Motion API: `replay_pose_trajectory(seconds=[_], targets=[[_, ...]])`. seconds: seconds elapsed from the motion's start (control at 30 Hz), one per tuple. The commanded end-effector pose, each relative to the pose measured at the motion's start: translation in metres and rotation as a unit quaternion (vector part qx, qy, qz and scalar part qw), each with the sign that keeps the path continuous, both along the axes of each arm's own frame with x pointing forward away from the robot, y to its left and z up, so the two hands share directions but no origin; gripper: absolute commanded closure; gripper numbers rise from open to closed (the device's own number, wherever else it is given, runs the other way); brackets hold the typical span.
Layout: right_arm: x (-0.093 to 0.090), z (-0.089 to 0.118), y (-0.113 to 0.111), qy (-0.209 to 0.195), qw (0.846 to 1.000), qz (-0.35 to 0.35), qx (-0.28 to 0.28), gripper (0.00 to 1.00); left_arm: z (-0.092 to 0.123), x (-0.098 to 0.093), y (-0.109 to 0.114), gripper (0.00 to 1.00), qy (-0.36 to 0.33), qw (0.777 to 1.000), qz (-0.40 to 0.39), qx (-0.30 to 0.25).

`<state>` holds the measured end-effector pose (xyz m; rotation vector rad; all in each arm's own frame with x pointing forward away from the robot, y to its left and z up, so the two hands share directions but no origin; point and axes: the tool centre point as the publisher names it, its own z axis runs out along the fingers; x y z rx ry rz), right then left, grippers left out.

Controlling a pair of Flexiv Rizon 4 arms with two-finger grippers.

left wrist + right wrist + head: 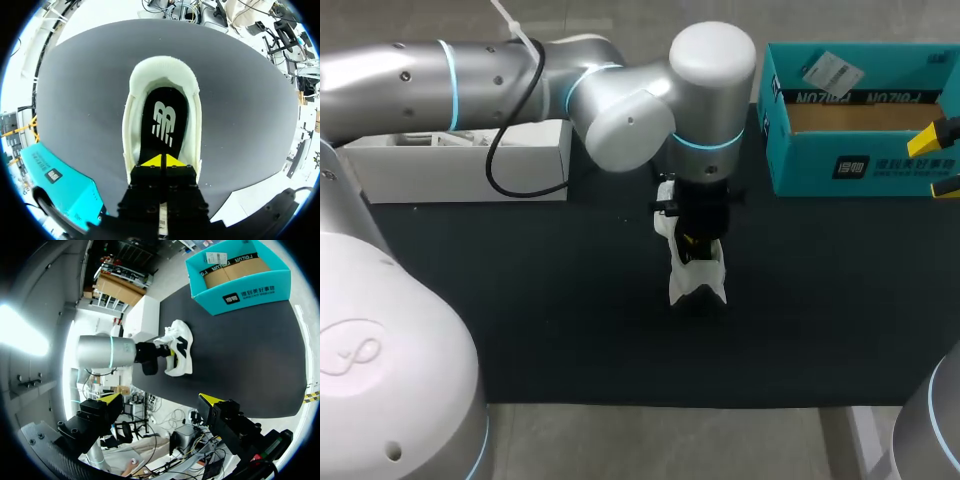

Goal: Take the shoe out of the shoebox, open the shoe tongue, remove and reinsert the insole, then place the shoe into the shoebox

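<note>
Black surface (pixel 570 320) carries the white shoe (pixel 698 280), well apart from the teal shoebox (pixel 860 165). I judge the shoe light and soft, and its thin insole (pixel 164 120) bendy, best pinched at an edge. All three views show the left claw (pixel 161 161), tips together inside the shoe. The right claw (pixel 160 398) is spread wide, empty.

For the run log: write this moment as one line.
shoe: on table, outside shoebox | insole: in shoe | left gripper: shut, in shoe opening | right gripper: open
</note>
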<state>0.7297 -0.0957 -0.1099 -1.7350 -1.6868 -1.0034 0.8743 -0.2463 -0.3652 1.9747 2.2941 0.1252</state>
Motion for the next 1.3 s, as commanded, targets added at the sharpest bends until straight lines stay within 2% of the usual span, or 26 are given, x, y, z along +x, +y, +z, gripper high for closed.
replay_pose_trajectory(seconds=[0.03,0.33,0.37,0.4,0.57,0.73,0.87,0.9,0.93,1.1,1.3], targets=[[0.000,0.000,0.000,0.000,1.000,-0.001,-0.001,0.00,0.002,0.003,0.002,1.00,-0.004,1.000,0.003,-0.008],[0.000,0.000,0.000,0.000,1.000,-0.001,-0.001,0.00,-0.001,0.016,-0.003,1.00,-0.002,1.000,0.007,-0.009],[0.000,0.000,0.000,0.000,1.000,-0.001,-0.001,0.00,-0.002,0.017,-0.004,0.91,-0.001,1.000,0.008,-0.007],[0.000,0.000,0.000,0.000,1.000,-0.001,-0.001,0.00,-0.003,0.017,-0.004,0.76,0.000,1.000,0.008,-0.005],[0.000,0.000,0.000,0.000,1.000,-0.001,-0.001,0.00,-0.004,0.015,-0.005,0.69,0.004,1.000,0.007,0.000],[0.000,0.000,0.000,0.000,1.000,-0.001,-0.001,0.00,0.001,0.011,-0.002,0.38,0.000,1.000,0.005,-0.001],[0.000,0.000,0.000,0.000,1.000,-0.001,-0.001,0.00,0.002,0.010,0.001,0.25,-0.001,1.000,0.009,-0.001],[0.000,0.000,0.000,0.000,1.000,-0.001,-0.001,0.00,0.002,0.010,0.002,0.17,-0.001,1.000,0.010,0.000],[0.000,0.000,0.000,0.000,1.000,-0.001,-0.001,0.00,0.002,0.010,0.003,0.15,-0.001,1.000,0.010,0.001],[0.000,0.000,0.000,0.000,1.000,-0.001,-0.001,0.00,0.004,0.011,0.005,0.11,-0.004,1.000,0.015,0.000],[0.000,0.000,0.000,0.000,1.000,-0.001,-0.001,0.00,0.010,0.010,0.005,0.13,-0.011,1.000,0.014,-0.002]])
